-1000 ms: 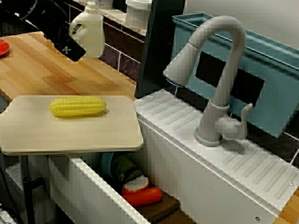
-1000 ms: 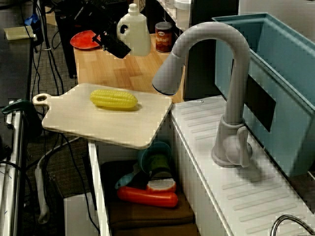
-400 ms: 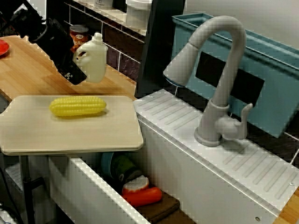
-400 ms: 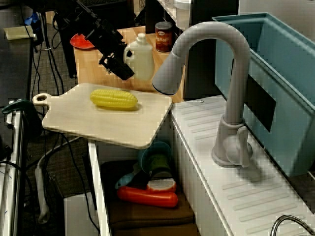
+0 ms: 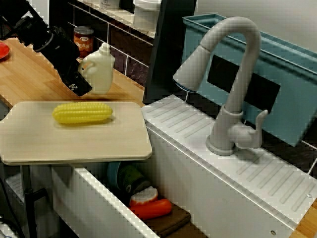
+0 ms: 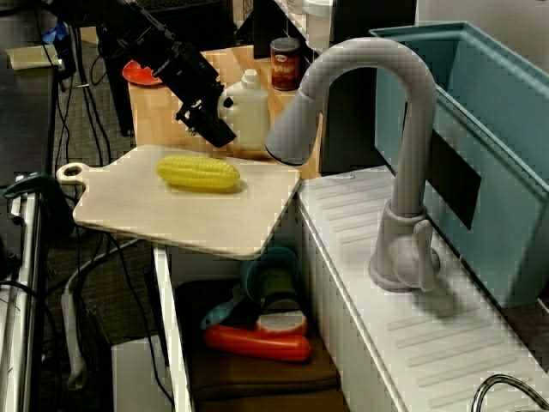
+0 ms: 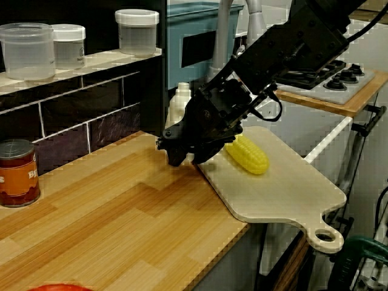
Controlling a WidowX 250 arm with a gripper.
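Observation:
My black gripper point(image 5: 80, 83) is shut on the handle side of a white plastic jug point(image 5: 100, 71) with a small cap. The jug is upright, low at the wooden counter point(image 5: 34, 74), just behind the pale cutting board point(image 5: 74, 141); whether its base touches the wood I cannot tell. In the higher view along the sink, the gripper point(image 6: 213, 129) is left of the jug point(image 6: 249, 116). A yellow corn cob point(image 5: 82, 113) lies on the board, close in front of the gripper. From the counter end, the gripper point(image 7: 182, 154) hides most of the jug point(image 7: 180, 104).
A brown can point(image 5: 83, 37) stands behind the jug by the tiled wall. A red plate point(image 6: 141, 73) lies at the counter's far end. Right of the board are the grey faucet point(image 5: 233, 74), a blue bin point(image 5: 282, 84) and a sink holding cups and a red vegetable point(image 5: 151, 208). Jars point(image 7: 27, 51) line the shelf.
The gripper has come down and toward the cutting board, carrying the jug from high up to counter level behind the corn. The corn and the board have stayed put.

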